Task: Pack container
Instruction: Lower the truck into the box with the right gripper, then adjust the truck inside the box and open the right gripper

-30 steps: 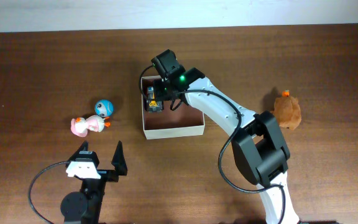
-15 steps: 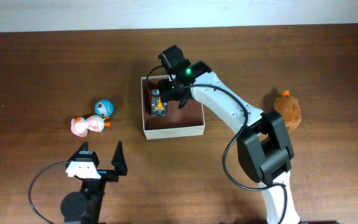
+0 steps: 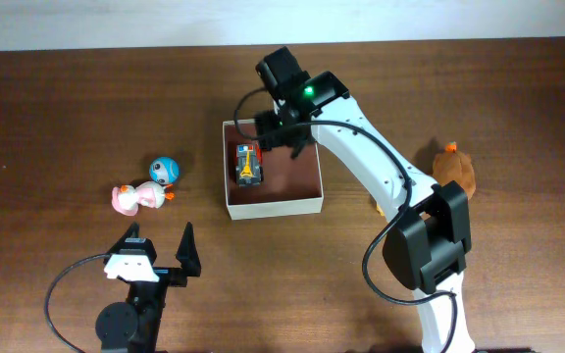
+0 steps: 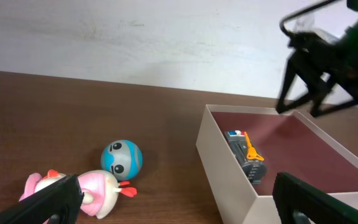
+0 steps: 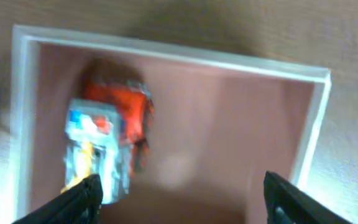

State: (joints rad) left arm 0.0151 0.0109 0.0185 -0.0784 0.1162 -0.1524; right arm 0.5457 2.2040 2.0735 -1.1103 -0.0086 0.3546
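Note:
The container is a shallow cream-white box with a pink-brown inside, at the table's middle. A small grey, blue and orange toy car lies inside it along the left wall. The car also shows in the left wrist view and, blurred, in the right wrist view. My right gripper hovers over the container's far edge, open, with nothing between its fingers. Near the table's front, my left gripper is wide open and empty, facing the table's far side.
A round blue toy and a pink duck lie left of the container. Both show low in the left wrist view, the blue toy above the duck. A brown plush sits at the right, beside the right arm.
My right gripper has let go of the toy car, which now lies in the container. It has opened wider and drawn back toward the far edge. The left arm is still.

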